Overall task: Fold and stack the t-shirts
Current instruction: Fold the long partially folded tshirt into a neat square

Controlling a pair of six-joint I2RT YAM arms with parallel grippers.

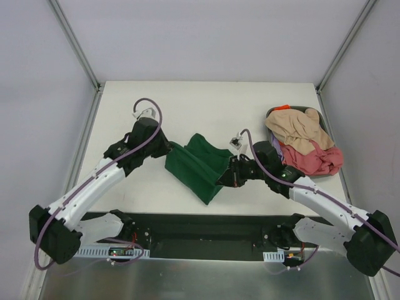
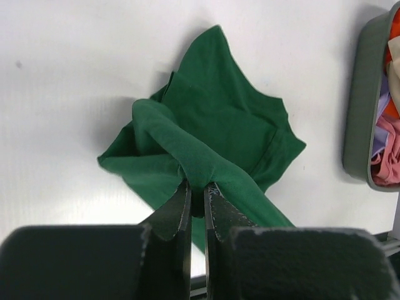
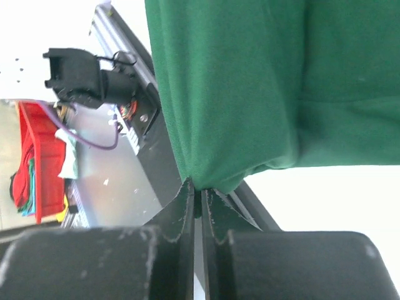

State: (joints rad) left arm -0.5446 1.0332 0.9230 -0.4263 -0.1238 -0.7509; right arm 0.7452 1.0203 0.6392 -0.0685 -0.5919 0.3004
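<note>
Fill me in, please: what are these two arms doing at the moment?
Both arms are working on the dark green t-shirt in the middle of the table. The left gripper is pinched on a fold at its left side, and the right gripper is pinched on its right edge. The shirt is bunched, not yet folded flat. A beige shirt and a pink-red shirt lie heaped in the grey bin at the right.
</note>
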